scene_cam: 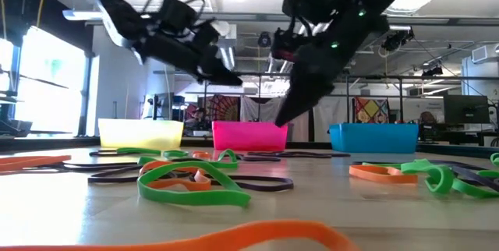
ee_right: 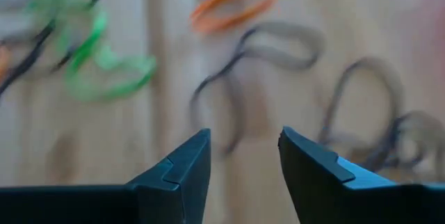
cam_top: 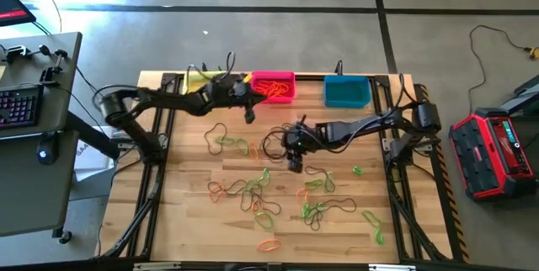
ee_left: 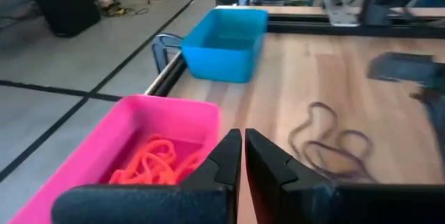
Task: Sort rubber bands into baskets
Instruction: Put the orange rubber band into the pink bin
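Green, orange and dark rubber bands lie scattered over the wooden table. Three baskets stand at the far edge: yellow, pink holding orange bands, and teal. My left gripper is shut and empty, in the air just in front of the pink basket. My right gripper is open and empty, pointing down above dark bands near the table's middle.
Dark bands lie on the bare wood toward the table's middle, in front of the baskets. More bands crowd the near half of the table. A red case sits on the floor to the right.
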{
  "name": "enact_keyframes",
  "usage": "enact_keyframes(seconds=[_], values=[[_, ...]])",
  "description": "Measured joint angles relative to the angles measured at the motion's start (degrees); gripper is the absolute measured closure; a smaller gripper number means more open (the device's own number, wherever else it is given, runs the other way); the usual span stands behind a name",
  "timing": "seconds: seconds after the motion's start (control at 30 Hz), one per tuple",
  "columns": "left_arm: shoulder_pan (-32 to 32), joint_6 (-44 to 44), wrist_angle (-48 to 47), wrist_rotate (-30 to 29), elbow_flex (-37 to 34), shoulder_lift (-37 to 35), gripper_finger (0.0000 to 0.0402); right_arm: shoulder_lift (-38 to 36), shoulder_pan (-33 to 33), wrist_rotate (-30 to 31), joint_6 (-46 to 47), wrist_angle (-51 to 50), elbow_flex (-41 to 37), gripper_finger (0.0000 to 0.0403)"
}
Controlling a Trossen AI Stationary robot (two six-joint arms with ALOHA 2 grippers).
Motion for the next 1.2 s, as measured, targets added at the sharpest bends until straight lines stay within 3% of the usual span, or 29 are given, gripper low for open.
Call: enact_keyframes(seconds=[0.1,0.23,0.47,0.87,1.2], values=[[-1.8,-0.1,0.8,0.1,-4.3,-4.7,0.0391,-0.5,2.2,-3.5,0.3,-5.3,0.0,0.0245],[-4.7,-0.6,3.0,0.1,-9.4,-9.6,0.0391,-0.6,5.9,-3.9,0.4,-11.4,0.0,0.0245],[-9.4,-3.5,7.0,-0.2,-15.5,-13.8,0.0391,-0.5,13.4,-5.5,0.6,-12.3,0.4,0.0245],[-16.6,-5.1,8.6,-6.9,-16.1,-13.9,0.0391,-0.4,17.0,-2.7,0.7,-12.3,0.4,0.0258],[-17.6,-4.3,8.4,-7.1,-16.1,-13.8,0.0391,1.2,17.0,-4.2,-0.8,-11.9,0.4,0.0292]])
